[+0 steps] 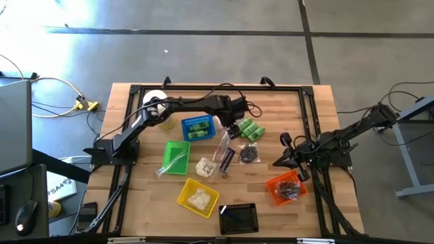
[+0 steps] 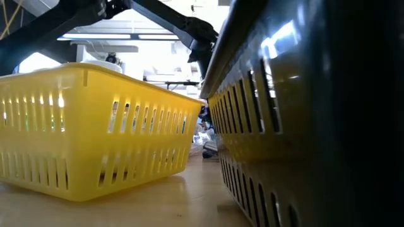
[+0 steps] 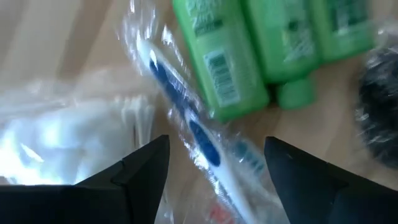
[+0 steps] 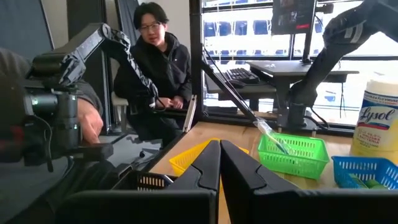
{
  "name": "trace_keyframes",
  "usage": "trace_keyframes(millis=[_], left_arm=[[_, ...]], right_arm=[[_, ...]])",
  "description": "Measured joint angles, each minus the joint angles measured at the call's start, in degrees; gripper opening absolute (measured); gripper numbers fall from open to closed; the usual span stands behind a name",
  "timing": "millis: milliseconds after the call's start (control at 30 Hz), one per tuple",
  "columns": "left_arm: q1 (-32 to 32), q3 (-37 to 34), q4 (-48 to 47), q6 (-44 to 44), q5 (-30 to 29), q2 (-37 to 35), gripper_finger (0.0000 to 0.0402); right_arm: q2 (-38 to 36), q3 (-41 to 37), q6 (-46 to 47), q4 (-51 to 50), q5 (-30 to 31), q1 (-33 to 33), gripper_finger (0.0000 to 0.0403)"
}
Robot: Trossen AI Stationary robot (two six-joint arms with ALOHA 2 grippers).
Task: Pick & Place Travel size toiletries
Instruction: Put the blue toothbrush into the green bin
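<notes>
My left gripper (image 1: 230,130) is open and points down over the heap of toiletries at mid-table. In the left wrist view its fingers (image 3: 146,168) stand on either side of a clear sachet holding a blue-and-white toothbrush (image 3: 199,134), which lies flat on the wood (image 1: 224,146). Three loose green bottles (image 3: 249,50) lie just beyond it (image 1: 251,129). Beside them are a dark mesh piece (image 1: 249,154) and a white packet (image 1: 205,167). My right gripper (image 4: 219,168) is shut and waits near the table's right side (image 1: 286,154).
Around the heap stand a blue basket with green bottles (image 1: 198,127), a green basket holding a sachet (image 1: 178,157), a yellow basket with white packets (image 1: 199,196), an orange basket with dark pieces (image 1: 285,188) and a black basket (image 1: 239,218). A white-lidded jar (image 1: 154,100) stands far left. A person (image 4: 152,68) sits beyond the table.
</notes>
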Motion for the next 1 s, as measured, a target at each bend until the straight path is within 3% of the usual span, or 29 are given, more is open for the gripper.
trace_keyframes(millis=[733, 833, 1000], left_arm=[[0.00, -0.06, 2.35, 1.02, -1.25, 2.58, 0.0251], [0.00, -0.06, 2.52, 0.97, -1.24, 2.58, 0.0221], [0.00, -0.06, 2.31, 0.97, -1.23, 2.56, 0.0123]], right_arm=[[0.00, 0.00, 1.51, -0.16, 1.44, 0.00, 0.0003], [0.00, 0.00, 1.51, -0.15, 1.44, 0.00, 0.0003], [0.00, 0.00, 1.27, -0.18, 1.44, 0.00, 0.0003]])
